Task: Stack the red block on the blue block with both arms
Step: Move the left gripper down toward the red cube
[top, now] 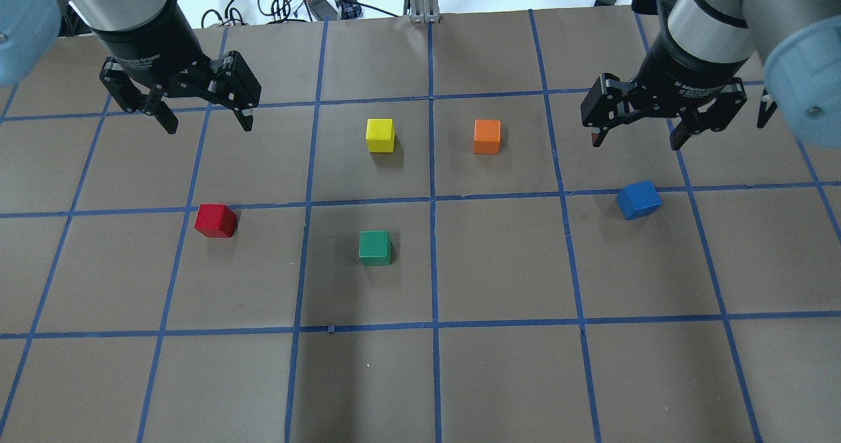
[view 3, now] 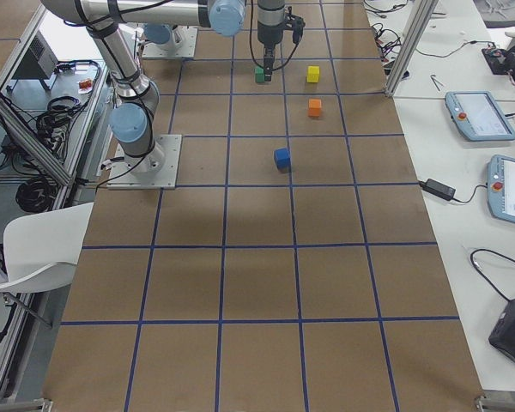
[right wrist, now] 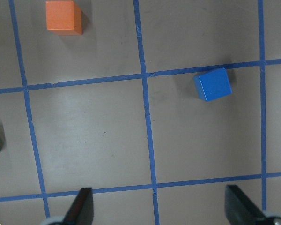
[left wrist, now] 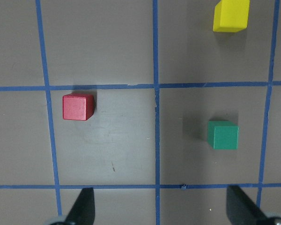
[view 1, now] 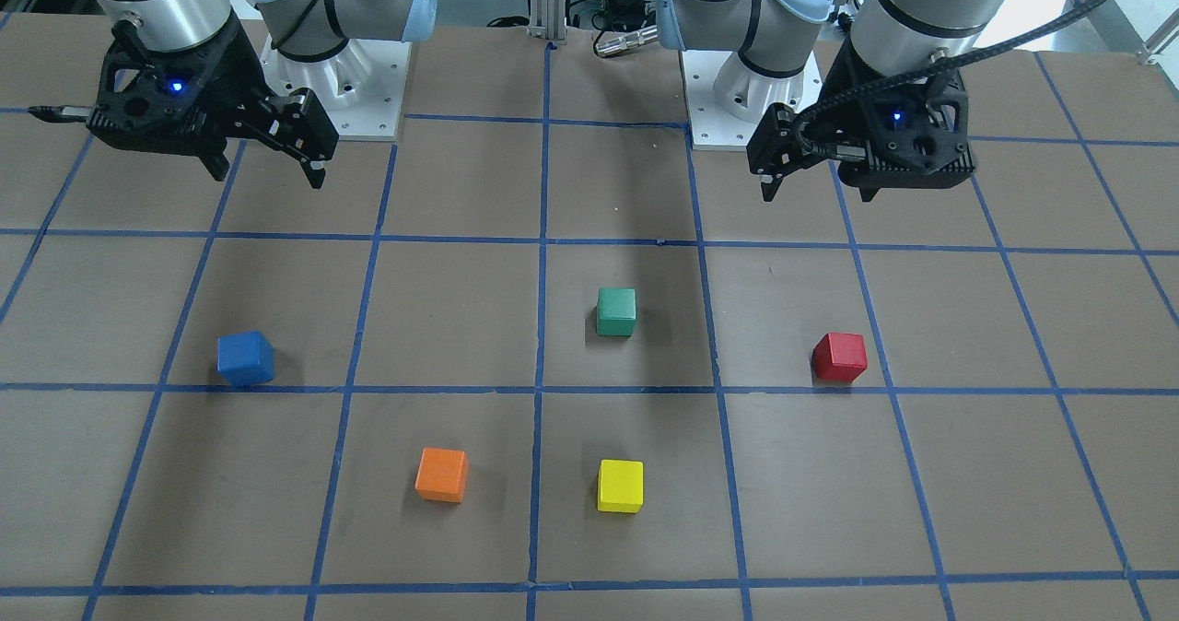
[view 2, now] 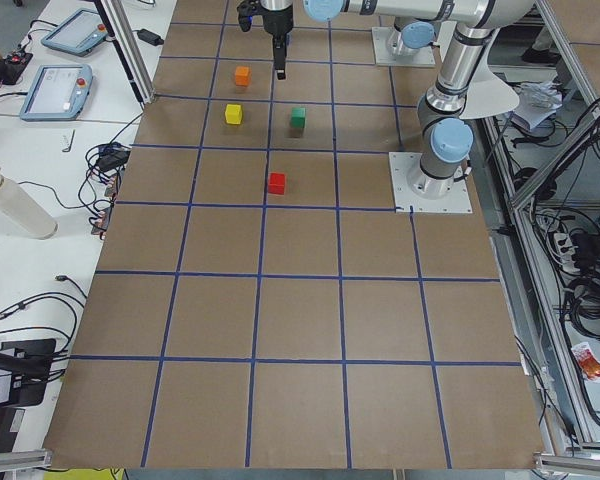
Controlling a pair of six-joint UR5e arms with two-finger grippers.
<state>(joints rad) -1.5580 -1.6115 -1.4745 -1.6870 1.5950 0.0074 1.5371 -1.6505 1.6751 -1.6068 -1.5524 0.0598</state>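
Both arms hang raised over the brown paper-covered surface (top: 499, 265) with its blue tape grid, each on its own side. This looks like a ready pose that gives the wrist cameras a wide look down before either arm commits. The left claw (top: 210, 124) is spread wide and holds nothing, and so is the right claw (top: 635, 142). The small matte red cube (top: 215, 220) sits flat on the surface on the left arm's side, just inside a grid line, well below the left claw and apart from it. In the left wrist view it lies ahead of the fingertips, in line with one finger (left wrist: 84, 206) rather than centred between the two. The small matte blue cube (top: 638, 200) rests on the right arm's side, turned slightly against the grid, beneath the right claw but untouched. A green cube (top: 374, 248), a yellow cube (top: 380, 135) and an orange cube (top: 487, 136) lie between the two. Stacking has likely not begun, and the left arm seems best placed to fetch the red cube.
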